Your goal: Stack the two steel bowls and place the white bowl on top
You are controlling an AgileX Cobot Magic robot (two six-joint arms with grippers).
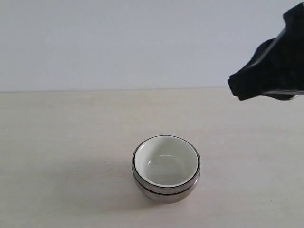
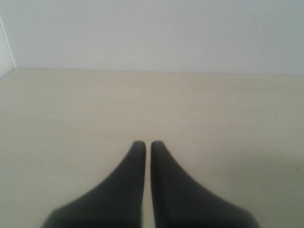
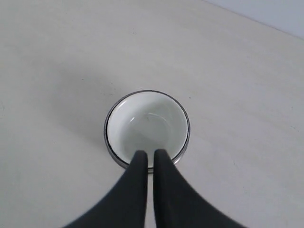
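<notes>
On the pale table point(image 1: 57, 142), in front of a plain light wall point(image 1: 118, 42), the stack stands a little right of the middle in the exterior view.

The right claw point(image 1: 236, 90) hangs high at the right edge of that view, above the table and well apart from the bowls. Its wrist view shows its two dark fingers pressed together point(image 3: 150, 153) with only a thin slit between them. They pinch nothing and touch nothing, and their tips point down toward the rim of the stack.

The left claw point(image 2: 144, 144) appears only in its own wrist view. It is also pressed together and empty, and it hovers over bare table.

The steel bowls point(image 1: 166, 192) sit nested one inside the other, with a dark line marking the seam between their rims. The white bowl point(image 1: 166, 164) rests inside the upper one, upright, with its rim just within the steel rim point(image 3: 110, 142). The way between the right claw and the stack is open.
</notes>
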